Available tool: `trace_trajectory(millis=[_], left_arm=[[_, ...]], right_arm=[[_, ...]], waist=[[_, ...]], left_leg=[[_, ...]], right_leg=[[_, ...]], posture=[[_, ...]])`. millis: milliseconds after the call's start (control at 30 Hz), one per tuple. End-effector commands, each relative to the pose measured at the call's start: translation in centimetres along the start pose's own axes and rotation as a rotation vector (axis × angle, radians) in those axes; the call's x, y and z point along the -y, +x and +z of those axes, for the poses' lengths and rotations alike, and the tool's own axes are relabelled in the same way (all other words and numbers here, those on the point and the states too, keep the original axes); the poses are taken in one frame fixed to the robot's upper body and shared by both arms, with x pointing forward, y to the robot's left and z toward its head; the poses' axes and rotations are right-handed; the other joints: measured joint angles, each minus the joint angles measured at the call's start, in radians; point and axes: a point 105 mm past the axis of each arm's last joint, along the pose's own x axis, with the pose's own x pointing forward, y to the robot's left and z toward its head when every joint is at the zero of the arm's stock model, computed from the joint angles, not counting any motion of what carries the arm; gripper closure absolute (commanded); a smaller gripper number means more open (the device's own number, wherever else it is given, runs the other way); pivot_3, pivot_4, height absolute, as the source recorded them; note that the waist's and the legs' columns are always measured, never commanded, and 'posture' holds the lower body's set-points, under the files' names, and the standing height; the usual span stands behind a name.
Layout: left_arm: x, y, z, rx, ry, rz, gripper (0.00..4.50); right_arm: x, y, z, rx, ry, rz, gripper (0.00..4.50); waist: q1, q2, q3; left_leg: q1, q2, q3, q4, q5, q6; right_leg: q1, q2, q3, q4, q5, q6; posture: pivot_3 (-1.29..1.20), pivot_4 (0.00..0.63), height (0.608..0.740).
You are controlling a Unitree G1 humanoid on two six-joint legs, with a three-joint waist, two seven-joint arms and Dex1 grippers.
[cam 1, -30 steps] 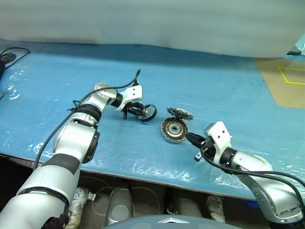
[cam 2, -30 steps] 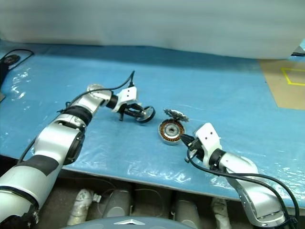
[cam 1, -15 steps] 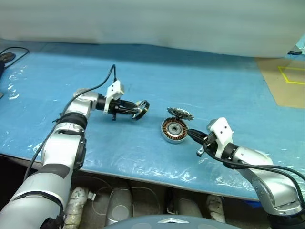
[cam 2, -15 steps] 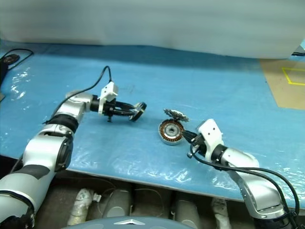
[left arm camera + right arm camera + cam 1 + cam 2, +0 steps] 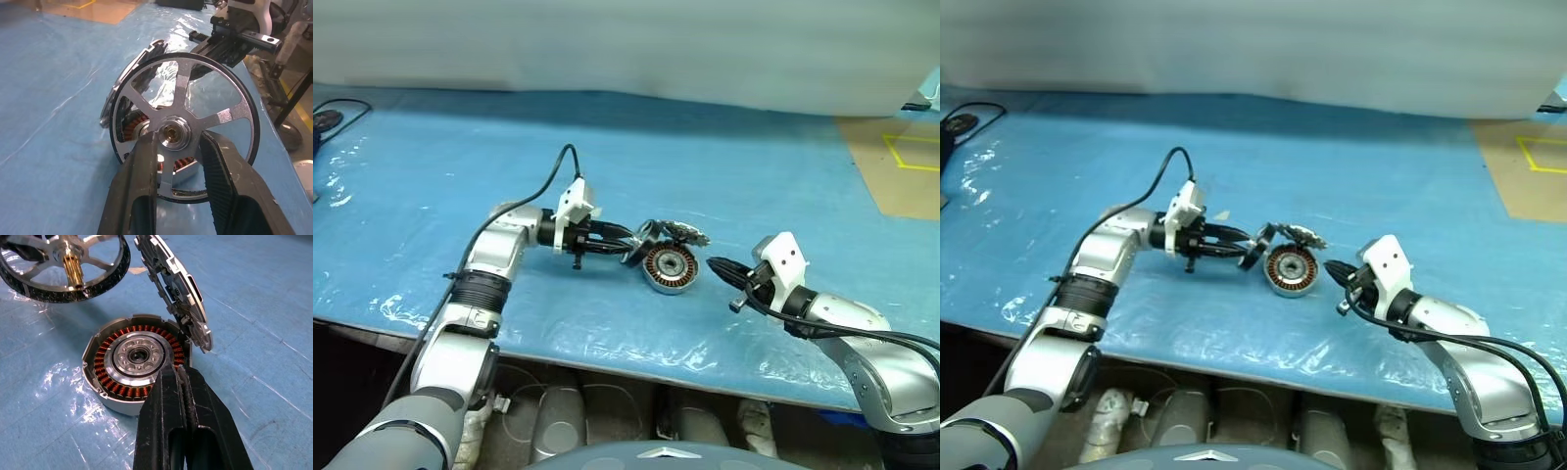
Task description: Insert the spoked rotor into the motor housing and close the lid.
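This looks like a workshop or robotics lab. A worktop (image 5: 754, 166) covered in blue plastic sheeting carries a bare motor housing (image 5: 670, 266), and the floor (image 5: 901, 166) beyond bears yellow tape markings (image 5: 901, 155).

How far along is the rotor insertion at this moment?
Done: the spoked rotor is picked up, gripped in the left gripper, and the lid stands open. In hand: the rotor hangs tilted just beside the motor housing, whose copper windings are still uncovered. The shut right gripper is held just to the right of the housing. Left: seat the rotor, then close the lid.
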Motion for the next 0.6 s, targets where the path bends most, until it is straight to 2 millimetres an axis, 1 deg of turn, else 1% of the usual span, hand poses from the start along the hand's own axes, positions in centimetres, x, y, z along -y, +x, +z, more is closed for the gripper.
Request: trace_trajectory(millis=[33, 133, 400, 467, 600], left_arm=[[-0.1, 1.1, 1.1, 0.019, 0.039, -0.034, 3.53], [-0.4, 2.5, 1.1, 0.018, 0.053, -0.046, 3.53], [-1.5, 4.7, 1.3, 0.045, 0.070, -0.018, 3.53], [-1.5, 4.6, 1.0, 0.017, 0.089, -0.024, 3.53], [-1.9, 3.8, 0.5, -0.048, 0.113, -0.024, 3.53]], right_arm=[[0.0, -0.1, 1.0, 0.024, -0.037, -0.001, 4.50], [-0.2, -0.3, 0.8, 0.020, -0.038, -0.009, 4.50], [-0.7, -0.4, 0.3, 0.014, -0.029, -0.023, 4.50], [-0.8, -0.4, 0.2, 0.012, -0.028, -0.027, 4.50], [-0.8, -0.5, 0.0, 0.008, -0.027, -0.035, 4.50]], waist=[[-0.004, 0.000, 0.000], [-0.005, 0.000, 0.000], [-0.008, 0.000, 0.000], [-0.008, 0.000, 0.000], [-0.008, 0.000, 0.000]], left_leg=[[0.000, 0.000, 0.000, 0.000, 0.000, 0.000], [-0.001, -0.001, 0.000, 0.000, 0.000, 0.000], [-0.001, -0.001, 0.000, 0.000, 0.000, 0.000], [-0.001, -0.001, 0.000, 0.000, 0.000, 0.000], [-0.001, -0.001, -0.001, 0.000, 0.000, 0.000]], right_leg=[[0.000, 0.000, 0.000, 0.000, 0.000, 0.000], [0.000, 0.000, 0.000, 0.000, 0.000, 0.000], [0.000, 0.000, 0.000, -0.001, 0.000, 0.000], [0.000, 0.000, 0.000, -0.001, 0.000, 0.000], [0.000, 0.000, 0.000, -0.001, 0.000, 0.001]], posture=[[0.00, 0.150, 0.740], [0.00, 0.150, 0.740], [0.00, 0.150, 0.740], [0.00, 0.150, 0.740], [0.00, 0.150, 0.740]])
